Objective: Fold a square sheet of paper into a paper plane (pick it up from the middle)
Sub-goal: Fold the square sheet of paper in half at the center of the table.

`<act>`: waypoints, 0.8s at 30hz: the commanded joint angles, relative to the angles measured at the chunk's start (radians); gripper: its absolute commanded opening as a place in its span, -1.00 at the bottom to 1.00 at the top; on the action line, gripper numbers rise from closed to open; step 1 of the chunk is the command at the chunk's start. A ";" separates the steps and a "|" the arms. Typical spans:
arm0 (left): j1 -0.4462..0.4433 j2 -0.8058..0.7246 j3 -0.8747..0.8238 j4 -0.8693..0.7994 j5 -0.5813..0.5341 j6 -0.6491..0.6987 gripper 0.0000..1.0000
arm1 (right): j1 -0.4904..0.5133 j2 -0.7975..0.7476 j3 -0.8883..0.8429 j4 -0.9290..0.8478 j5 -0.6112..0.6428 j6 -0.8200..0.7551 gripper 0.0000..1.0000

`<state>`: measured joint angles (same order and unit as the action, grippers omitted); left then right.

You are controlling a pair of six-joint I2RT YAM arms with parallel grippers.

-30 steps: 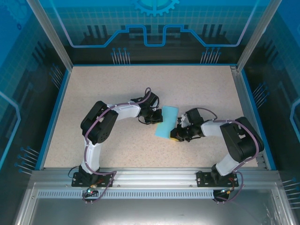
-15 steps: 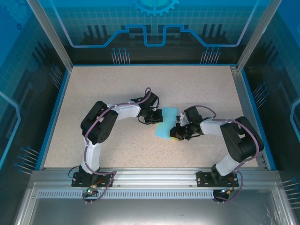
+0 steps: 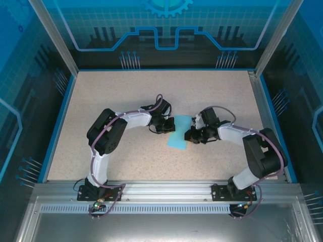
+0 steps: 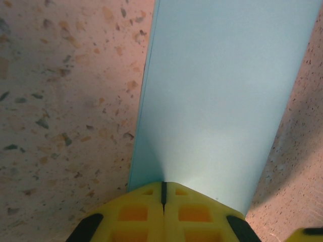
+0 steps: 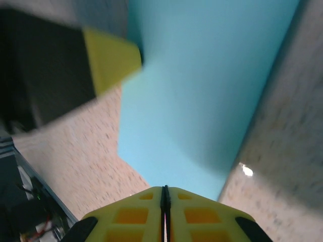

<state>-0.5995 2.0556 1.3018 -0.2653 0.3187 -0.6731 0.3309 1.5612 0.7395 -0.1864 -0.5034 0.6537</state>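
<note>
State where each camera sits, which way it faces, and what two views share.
Top external: overhead, behind left arm and right arm, looking down on the table; paper between them.
Left wrist: on the left arm, looking along its shut left fingers across the paper.
Right wrist: likewise, along the right fingers.
Shared: both wrist views see the paper.

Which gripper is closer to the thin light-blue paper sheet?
The left one: the left gripper pinches the light-blue paper sheet at its left edge, the right gripper is above it near its right edge.
</note>
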 commanded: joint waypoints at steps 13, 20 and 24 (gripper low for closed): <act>-0.005 0.054 0.006 -0.072 -0.001 0.021 -1.00 | -0.140 0.318 0.273 0.021 -0.101 -0.068 -0.76; -0.006 0.051 -0.006 -0.063 0.001 0.015 -1.00 | -0.152 0.369 0.295 -0.026 -0.029 -0.100 -0.75; -0.006 0.046 -0.008 -0.067 0.000 0.020 -1.00 | -0.158 0.384 0.316 -0.054 -0.037 -0.110 -0.75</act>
<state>-0.5995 2.0590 1.3067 -0.2684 0.3225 -0.6735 0.1905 1.9247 1.0286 -0.1875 -0.5495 0.5735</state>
